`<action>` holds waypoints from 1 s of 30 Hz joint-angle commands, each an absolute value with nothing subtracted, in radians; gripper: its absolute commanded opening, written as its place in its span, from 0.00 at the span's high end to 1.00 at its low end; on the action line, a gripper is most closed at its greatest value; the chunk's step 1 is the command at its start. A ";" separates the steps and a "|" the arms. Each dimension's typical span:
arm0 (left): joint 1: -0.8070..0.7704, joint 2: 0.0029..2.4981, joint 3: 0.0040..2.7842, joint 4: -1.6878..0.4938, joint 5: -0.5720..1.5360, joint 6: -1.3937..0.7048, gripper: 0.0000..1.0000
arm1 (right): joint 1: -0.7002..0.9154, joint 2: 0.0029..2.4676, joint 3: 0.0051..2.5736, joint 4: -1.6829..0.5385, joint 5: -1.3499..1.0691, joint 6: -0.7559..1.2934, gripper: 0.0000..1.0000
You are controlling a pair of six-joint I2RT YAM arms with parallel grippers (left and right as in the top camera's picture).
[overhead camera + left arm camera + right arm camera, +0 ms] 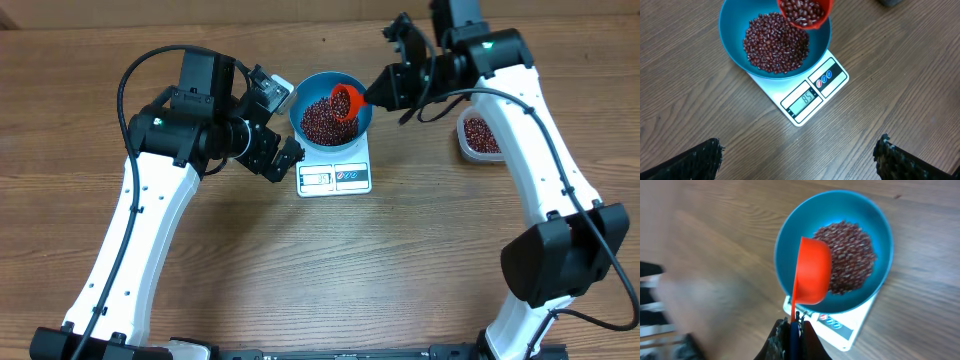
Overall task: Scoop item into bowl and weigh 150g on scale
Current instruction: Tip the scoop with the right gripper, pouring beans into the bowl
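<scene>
A brown wood-grain surface (320, 270) fills every view; nothing of the room shows beyond it. Two white-and-black arms reach in from the near edge, one on each side. Far of centre sits a white scale (812, 95) with its display (805, 98) reading 85. A blue bowl (732, 35) stands on the scale and holds a heap of dark red beans (775, 42). To the right, well apart, a clear tub (463, 135) holds more beans. The left gripper (281, 158) hangs just left of the scale, jaws spread wide and empty. The right gripper (794, 330) is clamped on the handle of an orange scoop (812, 272), which is tilted over the bowl with beans in it.
</scene>
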State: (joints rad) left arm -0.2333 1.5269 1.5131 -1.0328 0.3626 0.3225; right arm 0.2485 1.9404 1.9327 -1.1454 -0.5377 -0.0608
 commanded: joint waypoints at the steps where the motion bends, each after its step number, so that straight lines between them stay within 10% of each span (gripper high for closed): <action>1: -0.229 1.504 1.508 -1.036 0.356 0.344 0.00 | 0.302 1.902 2.004 -1.147 -0.336 -0.044 0.96; 30: -0.229 1.504 1.508 -1.036 0.356 0.344 0.00 | 0.607 1.884 2.103 -1.177 0.360 -0.051 0.96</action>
State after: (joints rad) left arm -0.2333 1.5269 1.5131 -1.0328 0.3626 0.3225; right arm 0.5911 1.9308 2.0666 -1.1755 0.2832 -0.0525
